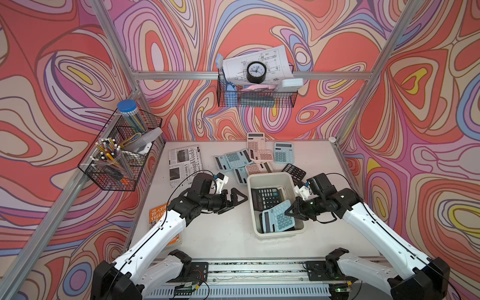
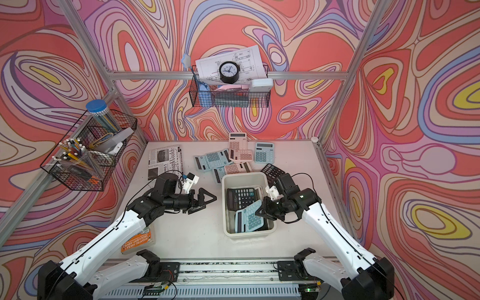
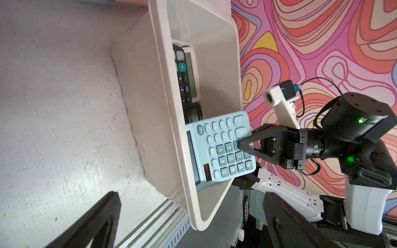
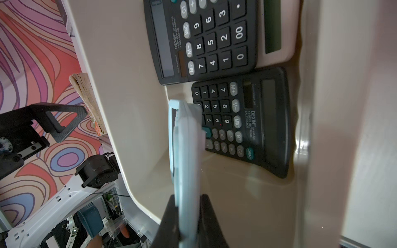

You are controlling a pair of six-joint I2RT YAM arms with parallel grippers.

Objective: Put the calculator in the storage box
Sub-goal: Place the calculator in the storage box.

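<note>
White table [image 1: 220, 241] in both top views: our right gripper [image 1: 289, 211] pinches the blue calculator [image 1: 275, 220] by its key end. It leans across the box [image 1: 259, 179], screen end down inside. Our left gripper [image 1: 233, 201] is wide open and empty, beside the box. Right wrist view: black calculators [image 4: 236, 120] lie just under ours.

Blue calculator [image 1: 275, 219] tilted inside cream storage box [image 1: 270, 179]

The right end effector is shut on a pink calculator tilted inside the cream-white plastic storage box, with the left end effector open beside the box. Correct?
No: the left wrist view shows the right end effector shut on a light blue plastic calculator, not pink. It is tilted inside the cream-white plastic storage box, with the left end effector open beside the box.
</note>
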